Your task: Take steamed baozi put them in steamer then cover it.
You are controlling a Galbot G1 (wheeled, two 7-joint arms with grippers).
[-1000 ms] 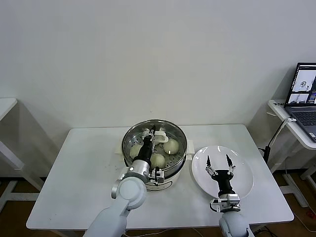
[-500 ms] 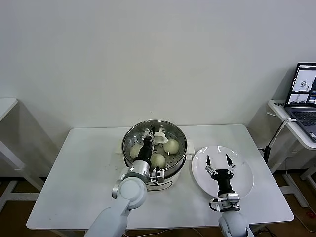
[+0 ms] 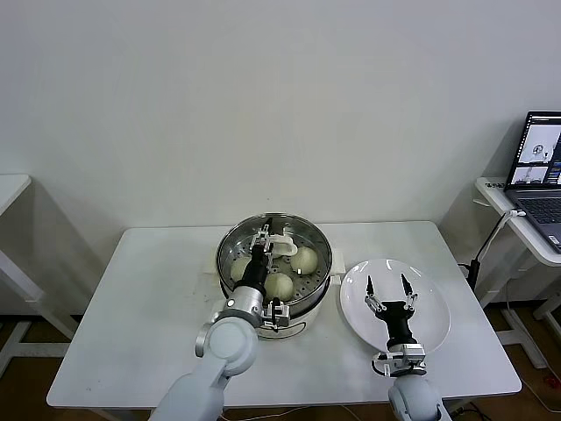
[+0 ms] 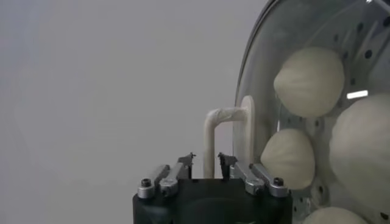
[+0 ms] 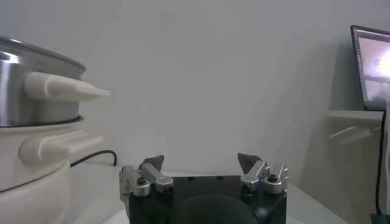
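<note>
Left wrist view: the left gripper (image 4: 207, 167) has its jaws parted on either side of the cream handle (image 4: 228, 131) of the glass lid (image 4: 268, 49). A sliver of space shows on each side, so it holds nothing; a second ago the jaws were clamped on that handle, and they have since let go. Just beyond the handle, under the glass, lie the four steamed baozi (image 4: 309, 82), all inside the steamer (image 3: 324, 241). I judge the lid to be seated and the covering done, with only the withdrawal left.

In the head view the left gripper hangs over the middle of the steamer; the steel rim rings it on all sides and the handle sits between its jaws. The free way out is therefore straight back toward the robot's body; a sideways move could catch the handle and drag the lid askew.

The right gripper (image 3: 387, 282) waits with jaws wide and empty over the white plate (image 3: 429, 303), beside the steamer and well apart from the left gripper. The desk (image 3: 140, 307) lies open to the outer side of the left gripper, with its edges far off. A laptop (image 3: 543, 167) stands on a separate stand beyond the plate.
</note>
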